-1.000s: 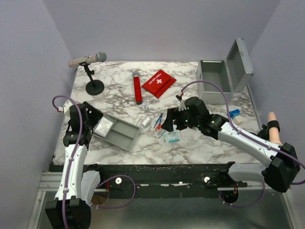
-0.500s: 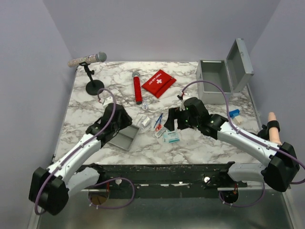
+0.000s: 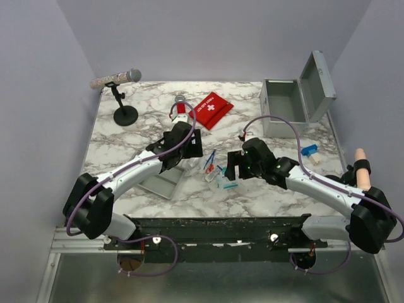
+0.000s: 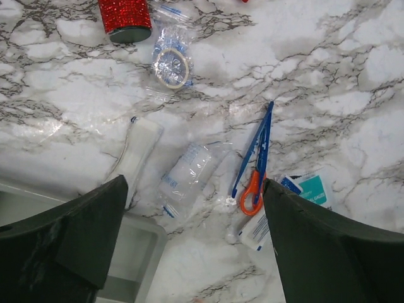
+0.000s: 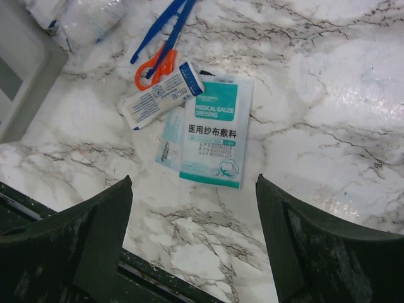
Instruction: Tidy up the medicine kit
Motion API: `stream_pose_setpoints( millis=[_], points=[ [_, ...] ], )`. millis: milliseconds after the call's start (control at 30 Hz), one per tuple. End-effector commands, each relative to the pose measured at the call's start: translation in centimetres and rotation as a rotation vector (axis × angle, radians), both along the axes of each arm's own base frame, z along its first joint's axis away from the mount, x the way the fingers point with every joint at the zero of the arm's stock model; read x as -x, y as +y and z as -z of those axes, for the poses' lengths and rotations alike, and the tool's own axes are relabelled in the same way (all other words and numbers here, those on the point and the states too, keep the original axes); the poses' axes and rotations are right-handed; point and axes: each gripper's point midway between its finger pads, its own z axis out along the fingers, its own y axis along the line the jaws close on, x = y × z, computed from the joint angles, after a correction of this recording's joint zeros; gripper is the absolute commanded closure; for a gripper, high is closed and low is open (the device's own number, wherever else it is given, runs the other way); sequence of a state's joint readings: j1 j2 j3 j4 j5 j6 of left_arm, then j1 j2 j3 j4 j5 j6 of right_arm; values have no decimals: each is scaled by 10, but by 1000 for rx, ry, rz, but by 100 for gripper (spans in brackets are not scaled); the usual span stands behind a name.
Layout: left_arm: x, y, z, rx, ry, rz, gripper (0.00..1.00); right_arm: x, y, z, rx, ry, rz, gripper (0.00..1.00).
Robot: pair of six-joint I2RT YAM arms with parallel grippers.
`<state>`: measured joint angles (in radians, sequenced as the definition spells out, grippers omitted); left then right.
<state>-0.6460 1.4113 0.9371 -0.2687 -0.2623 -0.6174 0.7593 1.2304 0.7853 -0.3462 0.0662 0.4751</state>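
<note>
The medicine kit (image 3: 284,107), a grey metal box, stands open at the back right with its lid (image 3: 319,79) raised. My left gripper (image 3: 189,150) is open and empty above clear packets (image 4: 186,177), a white bandage (image 4: 136,158) and blue-and-orange scissors (image 4: 255,158). In the left wrist view the left gripper (image 4: 192,252) hangs wide over the loose packets. My right gripper (image 3: 232,167) is open and empty above a teal gauze packet (image 5: 214,129) and a small white sachet (image 5: 161,96). In the right wrist view the right gripper (image 5: 192,246) sits nearer the table's front edge than the packet.
A shallow grey tray (image 3: 158,183) lies at front left under my left arm. A red cylinder (image 4: 125,16), a bagged tape roll (image 4: 172,66) and a red first-aid pouch (image 3: 210,109) lie further back. A microphone stand (image 3: 120,95) is back left. A blue item (image 3: 309,150) lies right.
My left arm has swung from the left edge, across the tray, to the middle over the loose packets. My right gripper has shifted slightly toward the front edge.
</note>
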Motion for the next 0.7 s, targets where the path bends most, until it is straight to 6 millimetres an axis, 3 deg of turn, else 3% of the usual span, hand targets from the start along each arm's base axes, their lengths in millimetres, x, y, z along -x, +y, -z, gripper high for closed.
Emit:
stream_pose_setpoints(
  millis=[0, 267, 500, 667],
  points=[
    [-1, -7, 4, -43, -19, 41, 1, 1, -10, 18, 52, 16, 46, 14],
    [-8, -17, 31, -159, 51, 106, 10, 4, -10, 22, 34, 23, 49, 14],
    [-7, -19, 52, -202, 95, 120, 11, 11, -20, 26, 49, 24, 54, 14],
    [-8, -24, 59, -212, 109, 131, 14, 14, -24, 30, 59, 32, 61, 14]
  ],
)
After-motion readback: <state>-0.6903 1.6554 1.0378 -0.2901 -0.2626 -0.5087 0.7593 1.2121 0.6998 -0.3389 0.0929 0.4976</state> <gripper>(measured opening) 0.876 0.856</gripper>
